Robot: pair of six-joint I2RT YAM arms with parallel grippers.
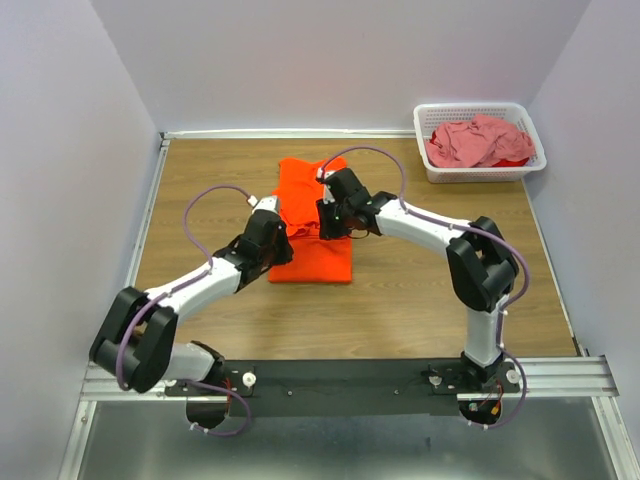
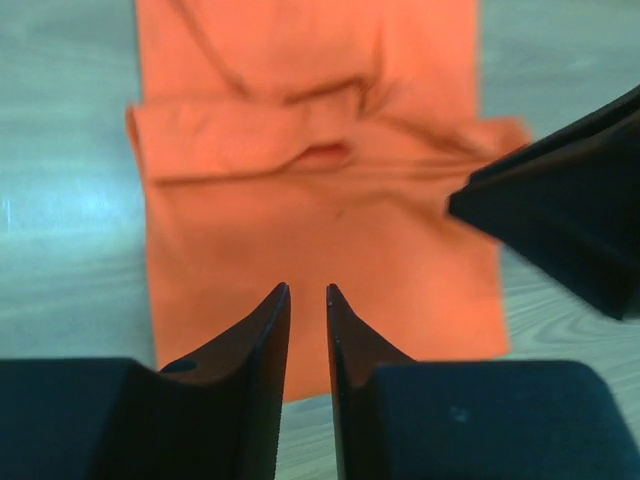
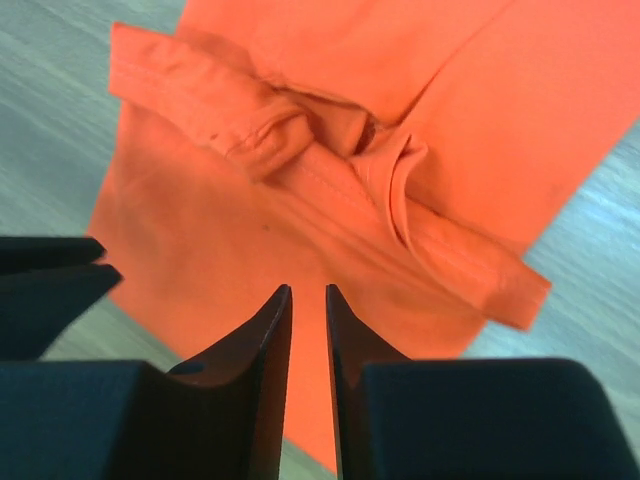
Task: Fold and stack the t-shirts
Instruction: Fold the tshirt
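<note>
The orange t-shirt (image 1: 312,255) lies half-folded on the table (image 1: 400,300) near its far edge. The pink t-shirt (image 1: 470,140) sits crumpled in the basket (image 1: 480,173) at the far right corner. My left gripper (image 2: 307,290) and right gripper (image 3: 308,290) hover over the orange one, jaws barely parted and empty.

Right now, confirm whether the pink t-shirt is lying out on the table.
No, the pink t-shirt sits bunched inside the white basket at the far right corner.

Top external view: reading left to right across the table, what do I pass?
left gripper, over the left edge of the orange t-shirt → right gripper, over that shirt's right half → white basket, holding the pink t-shirt
</note>
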